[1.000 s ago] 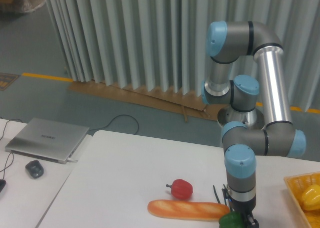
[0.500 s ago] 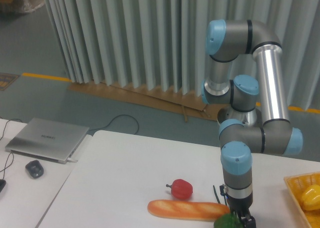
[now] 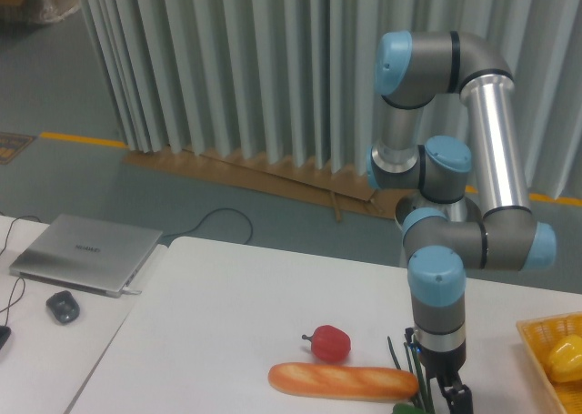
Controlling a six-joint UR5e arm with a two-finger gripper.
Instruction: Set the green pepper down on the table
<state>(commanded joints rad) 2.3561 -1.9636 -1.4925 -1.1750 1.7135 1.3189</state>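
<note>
Only a sliver of the dark-green pepper [image 3: 406, 410] shows at the bottom edge of the frame, low on the white table [image 3: 236, 323], just right of the bread's end. My gripper [image 3: 443, 405] hangs straight down over it and slightly to its right, partly cut off by the frame. One dark finger [image 3: 461, 398] stands out to the right and the pepper does not sit between the jaws, so the gripper looks open.
A long bread loaf [image 3: 341, 381] lies left of the pepper, with a small red pepper [image 3: 329, 342] behind it. Thin green chive stalks [image 3: 401, 355] lie beside the wrist. A yellow basket [image 3: 532, 334] with a yellow pepper [image 3: 566, 357] is at the right. A laptop [image 3: 84, 253] and mouse [image 3: 63, 306] sit on the left desk.
The wrist has risen a little and shifted right. The green pepper dropped lower and leftward in view, no longer following the gripper.
</note>
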